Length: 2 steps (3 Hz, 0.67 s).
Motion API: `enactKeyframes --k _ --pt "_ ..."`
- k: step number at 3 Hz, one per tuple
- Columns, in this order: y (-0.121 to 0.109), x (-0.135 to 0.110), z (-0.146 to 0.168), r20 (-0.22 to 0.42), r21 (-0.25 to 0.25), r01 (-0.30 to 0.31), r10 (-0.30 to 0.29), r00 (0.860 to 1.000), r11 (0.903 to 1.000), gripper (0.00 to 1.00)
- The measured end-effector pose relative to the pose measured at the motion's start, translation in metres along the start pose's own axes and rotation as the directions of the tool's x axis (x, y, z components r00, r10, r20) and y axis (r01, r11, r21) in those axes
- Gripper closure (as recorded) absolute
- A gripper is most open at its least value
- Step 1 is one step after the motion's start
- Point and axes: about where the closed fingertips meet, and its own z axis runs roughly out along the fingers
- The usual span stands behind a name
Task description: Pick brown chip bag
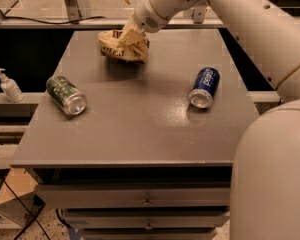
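Note:
The brown chip bag (119, 46) is at the far middle of the grey table (135, 134). Its pale yellow band with dark lettering faces me. It hangs tilted a little above the tabletop, with a shadow under it. My gripper (133, 35) reaches in from the upper right and is shut on the middle of the bag's top edge. The white arm hides the top of the bag.
A green can (66, 95) lies on its side at the table's left. A blue Pepsi can (205, 87) lies on its side at the right. A white pump bottle (9, 85) stands on a ledge left of the table. Drawers (147, 201) are below the front edge.

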Motion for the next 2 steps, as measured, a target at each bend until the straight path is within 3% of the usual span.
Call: enactKeyframes --k 1,2 --pt "-0.013 -0.024 -0.051 0.005 0.055 0.087 -0.087 0.996 0.9947 1.0" --pt "-0.031 -0.047 -0.116 -0.013 0.132 0.147 -0.146 0.989 0.9803 1.0"
